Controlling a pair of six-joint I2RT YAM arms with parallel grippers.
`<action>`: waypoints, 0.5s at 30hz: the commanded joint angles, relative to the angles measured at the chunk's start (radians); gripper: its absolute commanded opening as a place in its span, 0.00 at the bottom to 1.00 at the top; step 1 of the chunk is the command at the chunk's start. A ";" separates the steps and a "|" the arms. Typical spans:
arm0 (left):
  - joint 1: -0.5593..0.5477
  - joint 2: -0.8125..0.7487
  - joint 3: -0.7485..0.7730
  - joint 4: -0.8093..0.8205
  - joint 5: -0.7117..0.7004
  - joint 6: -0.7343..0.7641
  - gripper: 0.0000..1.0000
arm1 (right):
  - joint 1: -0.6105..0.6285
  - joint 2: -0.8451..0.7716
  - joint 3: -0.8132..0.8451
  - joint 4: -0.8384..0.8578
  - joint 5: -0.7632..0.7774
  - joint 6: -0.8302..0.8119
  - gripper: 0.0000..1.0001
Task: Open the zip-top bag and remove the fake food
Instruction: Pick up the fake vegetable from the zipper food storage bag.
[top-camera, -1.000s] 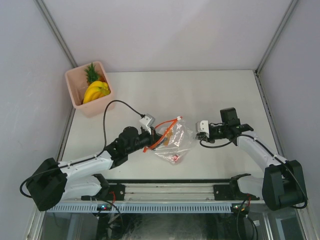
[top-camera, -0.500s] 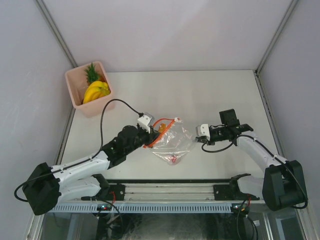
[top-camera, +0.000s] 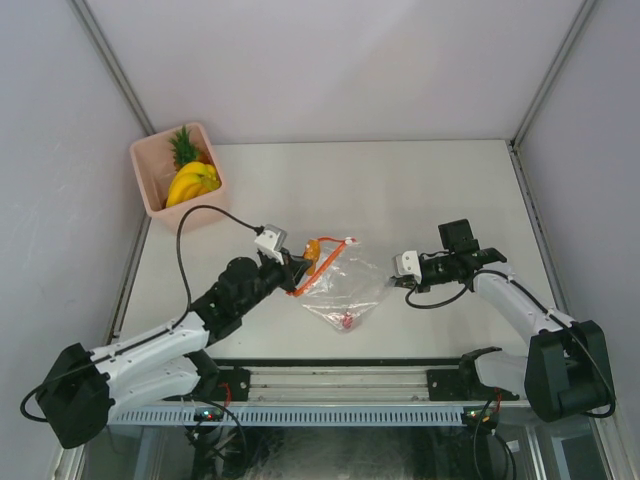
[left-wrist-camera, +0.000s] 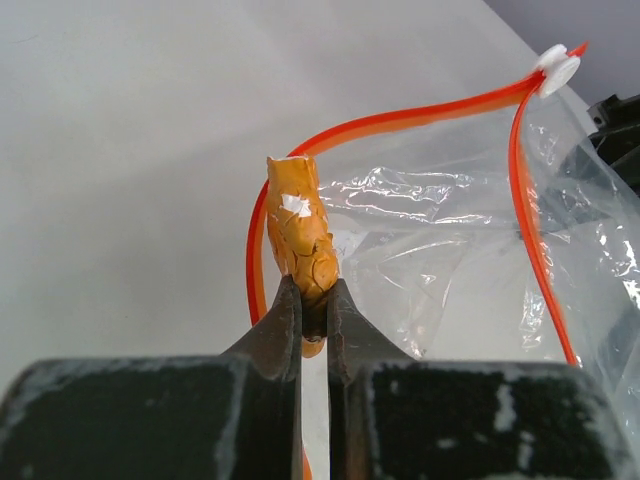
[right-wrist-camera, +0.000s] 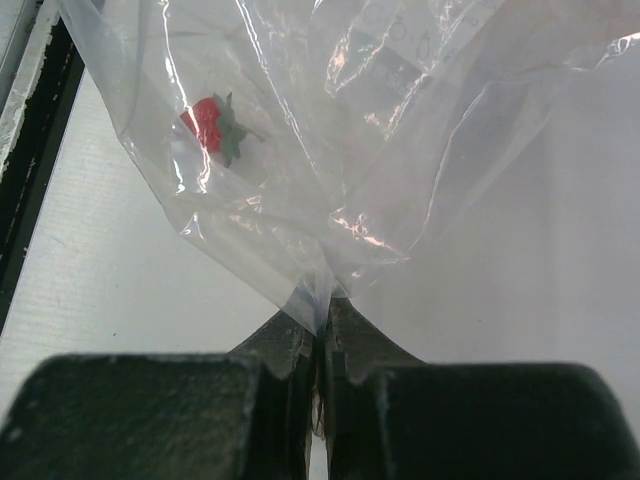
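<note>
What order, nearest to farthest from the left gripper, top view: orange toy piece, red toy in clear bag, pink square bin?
1. Orange toy piece, held by the left gripper.
2. Red toy, inside the clear bag, nearer and rightward.
3. Pink square bin, far left corner.

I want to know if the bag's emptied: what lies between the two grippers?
Top view: the clear zip-top bag, its corner pinched by the right gripper, a red toy strawberry inside. The left gripper holds an orange toy piece.
</note>
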 joint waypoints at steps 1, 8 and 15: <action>0.026 -0.047 -0.035 0.109 0.032 -0.065 0.00 | 0.002 -0.023 0.035 -0.016 -0.047 -0.034 0.00; 0.056 -0.076 -0.058 0.137 0.061 -0.116 0.00 | 0.001 -0.027 0.034 -0.020 -0.051 -0.042 0.00; 0.116 -0.134 -0.073 0.136 0.123 -0.175 0.00 | -0.002 -0.027 0.035 -0.015 -0.046 -0.034 0.00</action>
